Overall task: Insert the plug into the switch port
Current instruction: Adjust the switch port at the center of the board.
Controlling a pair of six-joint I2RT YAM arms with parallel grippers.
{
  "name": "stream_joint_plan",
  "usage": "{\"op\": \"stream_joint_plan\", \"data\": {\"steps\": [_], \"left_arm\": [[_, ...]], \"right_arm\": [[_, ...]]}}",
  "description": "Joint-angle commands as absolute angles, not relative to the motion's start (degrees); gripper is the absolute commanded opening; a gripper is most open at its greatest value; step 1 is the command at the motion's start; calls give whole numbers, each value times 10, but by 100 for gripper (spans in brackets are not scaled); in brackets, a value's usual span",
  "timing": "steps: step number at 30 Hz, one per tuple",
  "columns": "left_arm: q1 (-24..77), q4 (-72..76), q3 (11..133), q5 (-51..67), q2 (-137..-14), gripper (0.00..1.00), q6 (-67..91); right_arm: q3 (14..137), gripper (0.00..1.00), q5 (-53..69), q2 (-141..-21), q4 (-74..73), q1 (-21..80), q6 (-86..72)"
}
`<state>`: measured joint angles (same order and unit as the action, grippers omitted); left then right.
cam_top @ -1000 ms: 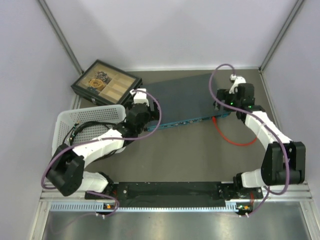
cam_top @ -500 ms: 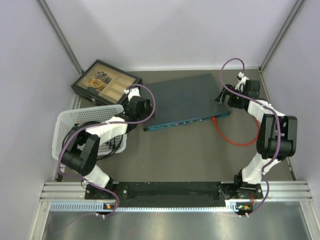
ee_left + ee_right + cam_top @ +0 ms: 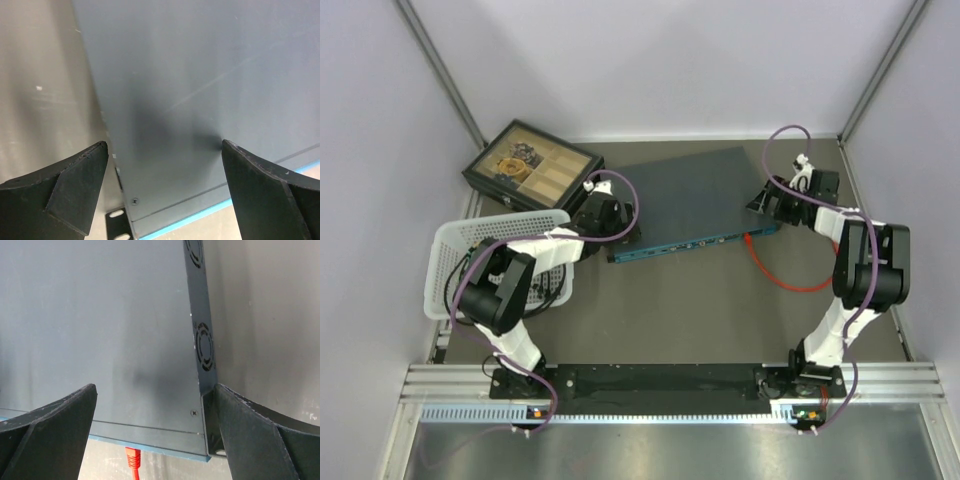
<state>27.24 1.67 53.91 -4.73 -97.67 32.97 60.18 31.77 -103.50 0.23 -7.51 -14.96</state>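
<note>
Plug (image 3: 132,458), red, up against the teal front edge of the switch (image 3: 100,315), near the switch's right end. Trailing a red cable (image 3: 790,285) that loops out in front of the switch and round to its right. Cannot tell whether fully seated in a socket or only nosed against the edge. Held by neither claw.

Right claw (image 3: 155,386): spread wide, gripping nothing, straddling the switch's vented right side wall (image 3: 202,350) from above. Left claw (image 3: 163,145): also wide open and empty, straddling the switch's left end close to its front corner.

Likely trouble from here:

- Closing or lowering either claw in this spot would catch the switch's side, not the plug, and could shove or skew the switch on the desk (image 3: 700,320).
- With the plug only part way in, skewing the switch would lever the plug sideways and probably pop it loose.
- Springy-looking cable loop to the switch's right, apt to tug the plug back out once left unheld.
- Hard to reach the plug from above the switch: low against the front edge, easy to pinch the cable instead and then push in crooked.
- Small sockets (image 3: 695,243) packed along the switch's front edge, so easy to land beside the right one.
</note>
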Motion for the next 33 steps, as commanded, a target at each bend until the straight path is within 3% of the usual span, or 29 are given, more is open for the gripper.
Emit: {"op": "stream_joint_plan", "data": {"steps": [1,14,23,33], "left_arm": [[272,12,555,-3,-980,99,319],[283,3,569,108,-997,99,260],[321,-28,678,120,-1077,99,212],[323,-34,823,153,-1187,99,167]], "right_arm": [[534,96,393,-975,27,-75,-193],[251,95,397,-745,88,30,-284],[172,96,354,-561,25,125,-339],[131,96,277,-497,37,312,-437]]}}
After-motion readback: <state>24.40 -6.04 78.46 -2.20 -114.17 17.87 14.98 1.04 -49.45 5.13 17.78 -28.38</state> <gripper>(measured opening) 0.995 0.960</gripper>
